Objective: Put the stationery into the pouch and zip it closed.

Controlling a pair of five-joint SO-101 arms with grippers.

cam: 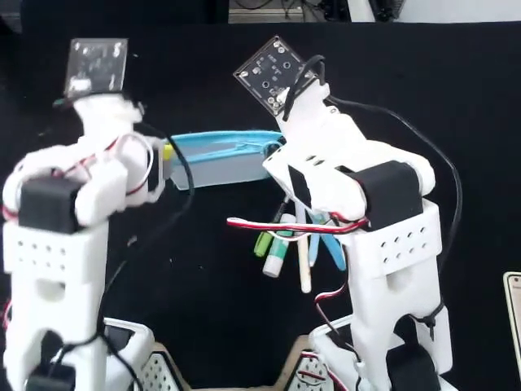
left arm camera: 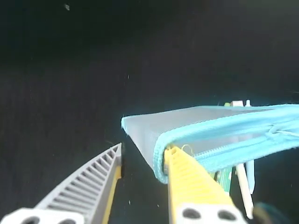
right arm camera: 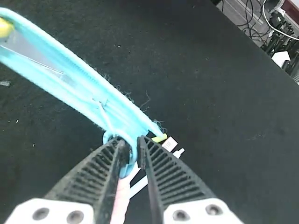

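Spanning upper centre of the high view: pouch (cam: 216, 159), zip open. Right gripper (right arm camera: 132, 141) clamped tight on its frame-right zipper end. Left gripper (left arm camera: 143, 151) spread apart, one jaw against the opposite end. Pens (cam: 281, 248) lie just below, centre frame.

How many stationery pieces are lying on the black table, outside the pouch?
4 in view, clustered beneath the right arm: a green marker, a pale capped marker, a thin white pen and a light blue item. The arm may hide more.
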